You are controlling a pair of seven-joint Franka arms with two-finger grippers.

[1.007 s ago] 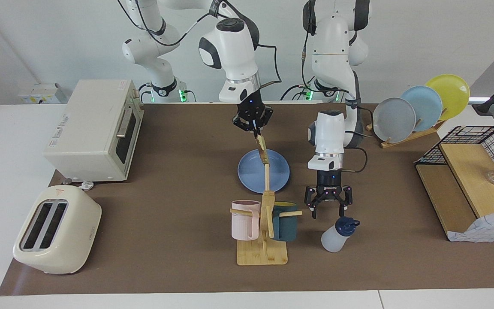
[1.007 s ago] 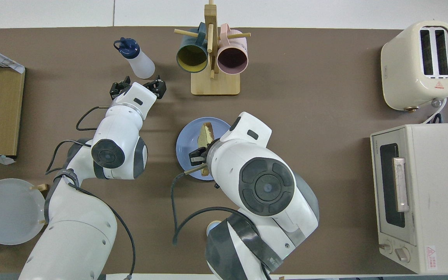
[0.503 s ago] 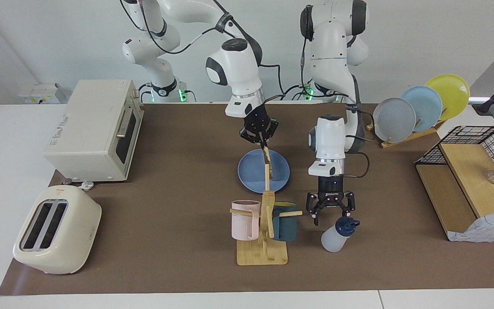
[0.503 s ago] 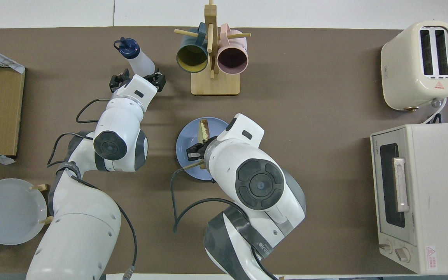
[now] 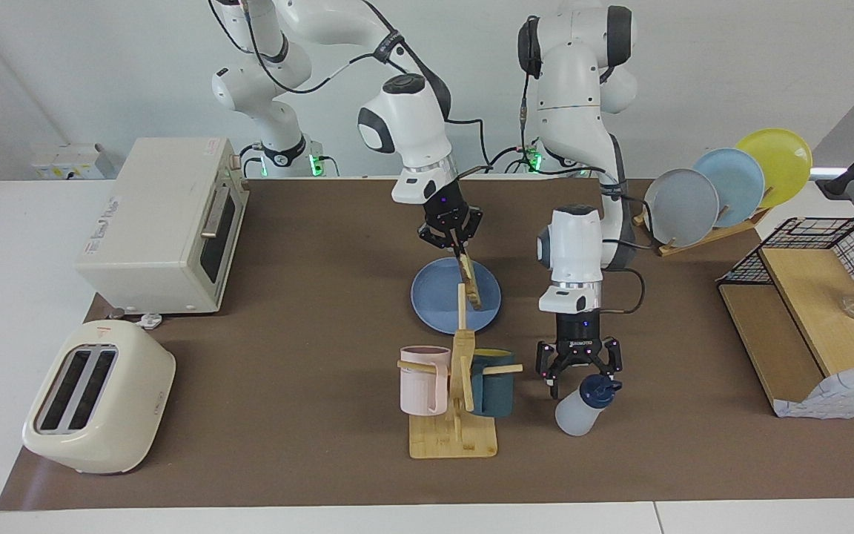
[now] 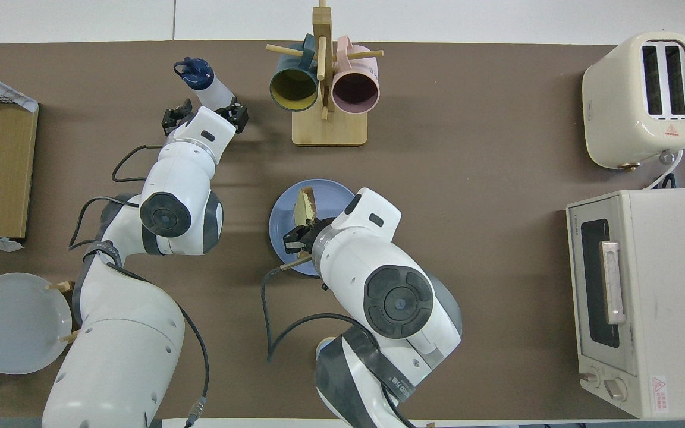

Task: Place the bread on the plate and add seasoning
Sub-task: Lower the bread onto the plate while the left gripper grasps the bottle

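Blue plate [image 5: 438,300] sits under the bread [image 5: 471,280], pinched edge-up in the right gripper [image 5: 458,248] fingers, while the left gripper [image 5: 579,378] fingers spread wide at the seasoning [image 5: 583,404] bottle's white body.

Mug rack [image 5: 454,400] w/ two mugs stands btwn the plate [image 5: 438,304] and the table edge farthest from the robots, blocking straight passage there. Seasoning [image 5: 581,404] just beside it, narrow gap btwn them. Toaster [image 5: 97,397] & oven [image 5: 164,222] crowd the right arm's end; bare mat [image 5: 308,297] btwn them and the plate.
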